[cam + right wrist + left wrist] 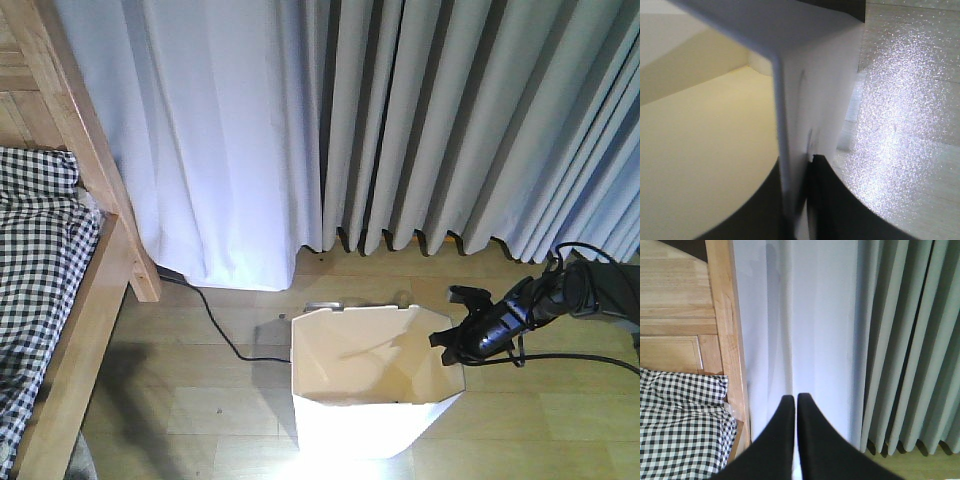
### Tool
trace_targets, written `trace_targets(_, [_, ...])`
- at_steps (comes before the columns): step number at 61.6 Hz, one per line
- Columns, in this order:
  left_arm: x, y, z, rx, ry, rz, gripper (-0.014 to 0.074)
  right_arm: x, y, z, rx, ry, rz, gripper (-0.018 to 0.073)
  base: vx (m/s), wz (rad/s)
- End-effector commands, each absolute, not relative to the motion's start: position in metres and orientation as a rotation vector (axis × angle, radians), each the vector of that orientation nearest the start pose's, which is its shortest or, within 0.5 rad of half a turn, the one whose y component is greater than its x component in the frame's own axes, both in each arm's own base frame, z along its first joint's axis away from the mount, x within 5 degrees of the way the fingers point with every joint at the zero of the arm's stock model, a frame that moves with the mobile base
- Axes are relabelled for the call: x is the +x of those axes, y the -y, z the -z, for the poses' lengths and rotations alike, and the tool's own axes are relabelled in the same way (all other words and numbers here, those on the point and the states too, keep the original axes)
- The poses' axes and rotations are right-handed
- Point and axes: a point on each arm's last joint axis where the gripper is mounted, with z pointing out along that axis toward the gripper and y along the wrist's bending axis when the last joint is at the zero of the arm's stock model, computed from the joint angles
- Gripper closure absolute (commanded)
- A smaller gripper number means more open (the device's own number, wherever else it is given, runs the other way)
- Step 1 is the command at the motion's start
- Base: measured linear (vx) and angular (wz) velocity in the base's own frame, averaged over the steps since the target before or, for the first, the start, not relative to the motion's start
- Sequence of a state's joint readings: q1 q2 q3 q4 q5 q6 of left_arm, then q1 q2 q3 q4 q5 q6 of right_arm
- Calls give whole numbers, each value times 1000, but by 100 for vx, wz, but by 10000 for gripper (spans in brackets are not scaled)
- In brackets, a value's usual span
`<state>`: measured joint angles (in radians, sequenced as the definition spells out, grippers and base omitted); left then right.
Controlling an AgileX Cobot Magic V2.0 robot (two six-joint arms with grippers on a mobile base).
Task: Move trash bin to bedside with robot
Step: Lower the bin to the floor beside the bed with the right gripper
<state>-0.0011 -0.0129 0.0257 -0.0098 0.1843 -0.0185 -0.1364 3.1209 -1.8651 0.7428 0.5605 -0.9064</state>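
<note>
The white trash bin stands on the wooden floor in front of the curtain, open at the top, cream inside. My right gripper reaches in from the right and is shut on the bin's right rim. In the right wrist view the bin's thin white wall runs between the two black fingers, one inside, one outside. The bed, with its light wooden frame and checked bedding, lies at the far left. My left gripper is shut on nothing, facing the curtain beside the bed frame.
Grey-white curtains hang across the whole back. A black cable trails on the floor from the bed post to the bin. Black cables hang off the right arm. Wooden floor lies between bin and bed.
</note>
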Motion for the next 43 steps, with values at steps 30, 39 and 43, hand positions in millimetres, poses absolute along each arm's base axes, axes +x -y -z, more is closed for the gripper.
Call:
trace_targets(30, [56,0,-190,-30,-1608,38,603,430,17,187,-145,-2969,-719,496,0,0])
trace_targets(39, [56,0,-190,-30,-1608,38,603,430,17,187,-145,-2969,-722,456,0,0])
trace_targets(43, [56,0,-190,-30,-1608,38,603,430,17,187,-145,-2969,-721,435,0,0])
